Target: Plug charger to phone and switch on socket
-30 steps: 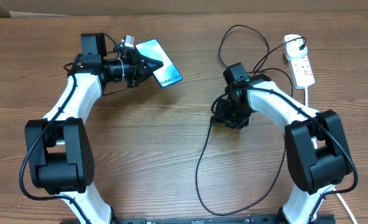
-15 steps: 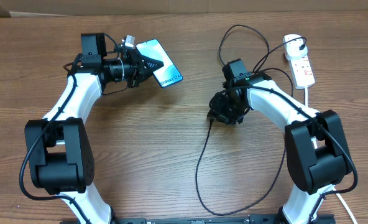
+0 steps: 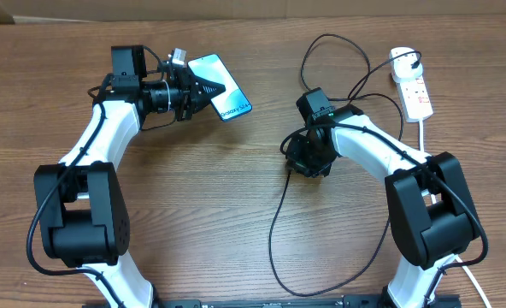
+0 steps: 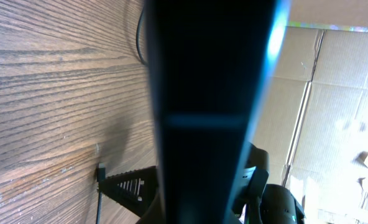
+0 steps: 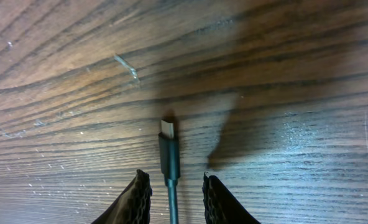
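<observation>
The left hand (image 3: 210, 90) is clamped on the slim blue-screened smartphone (image 3: 232, 104), offering its free end rightward, while the right hand (image 5: 174, 177), jaws apart, straddles the thin black charger cable (image 5: 169, 155) lying on the wooden worktop (image 5: 296, 74) (just behind its plug tip (image 5: 166, 127)), seemingly to pinch it.

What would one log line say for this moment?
left pincer: grips phone | right pincer: open around charger tip | socket: untouched

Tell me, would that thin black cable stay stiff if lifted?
Probably floppy: the charger cable lies in loose loops, so it should droop and trail. Likely light, being so thin. Its small plug tip between the fingers may swivel if gripped off-centre.
</observation>
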Controlling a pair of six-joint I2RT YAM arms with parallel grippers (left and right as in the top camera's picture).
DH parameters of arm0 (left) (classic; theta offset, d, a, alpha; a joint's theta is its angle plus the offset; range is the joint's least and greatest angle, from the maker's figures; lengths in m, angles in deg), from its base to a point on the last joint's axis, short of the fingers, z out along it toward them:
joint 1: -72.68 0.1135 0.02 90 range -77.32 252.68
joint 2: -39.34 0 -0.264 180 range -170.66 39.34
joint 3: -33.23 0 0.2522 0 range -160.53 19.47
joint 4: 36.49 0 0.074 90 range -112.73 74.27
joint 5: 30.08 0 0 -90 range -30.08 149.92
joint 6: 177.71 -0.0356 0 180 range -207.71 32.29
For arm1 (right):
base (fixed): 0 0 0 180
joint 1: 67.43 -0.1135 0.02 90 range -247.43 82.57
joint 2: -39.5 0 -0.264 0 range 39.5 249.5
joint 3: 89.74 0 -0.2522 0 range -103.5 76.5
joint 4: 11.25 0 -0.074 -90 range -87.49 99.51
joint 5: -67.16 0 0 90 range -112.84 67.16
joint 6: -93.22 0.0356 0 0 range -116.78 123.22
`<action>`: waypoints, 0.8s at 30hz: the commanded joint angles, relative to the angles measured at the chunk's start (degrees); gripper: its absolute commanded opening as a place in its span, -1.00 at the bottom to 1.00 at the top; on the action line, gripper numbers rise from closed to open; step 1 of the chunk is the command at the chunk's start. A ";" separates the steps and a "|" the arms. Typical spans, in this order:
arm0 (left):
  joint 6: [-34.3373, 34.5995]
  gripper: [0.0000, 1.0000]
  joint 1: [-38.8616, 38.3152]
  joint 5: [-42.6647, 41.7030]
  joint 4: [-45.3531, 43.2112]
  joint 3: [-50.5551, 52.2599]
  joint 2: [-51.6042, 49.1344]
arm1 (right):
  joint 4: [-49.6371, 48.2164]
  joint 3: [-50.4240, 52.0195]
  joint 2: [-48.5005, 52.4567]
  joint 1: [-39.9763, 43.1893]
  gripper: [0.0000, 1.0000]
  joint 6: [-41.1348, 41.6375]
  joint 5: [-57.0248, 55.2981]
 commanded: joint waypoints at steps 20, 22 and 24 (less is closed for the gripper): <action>-1.07 -0.92 1.42 -3.58 -0.28 -0.76 0.66 | -2.93 1.05 1.84 -1.84 -0.59 1.29 -0.04; -1.09 -0.92 1.92 -4.44 -0.28 -0.76 0.66 | -3.23 1.05 1.84 -1.77 -0.61 1.29 -0.11; -1.09 -0.92 2.43 -5.29 -0.28 -0.76 0.66 | -4.04 1.05 1.84 -1.77 -0.61 1.29 -0.44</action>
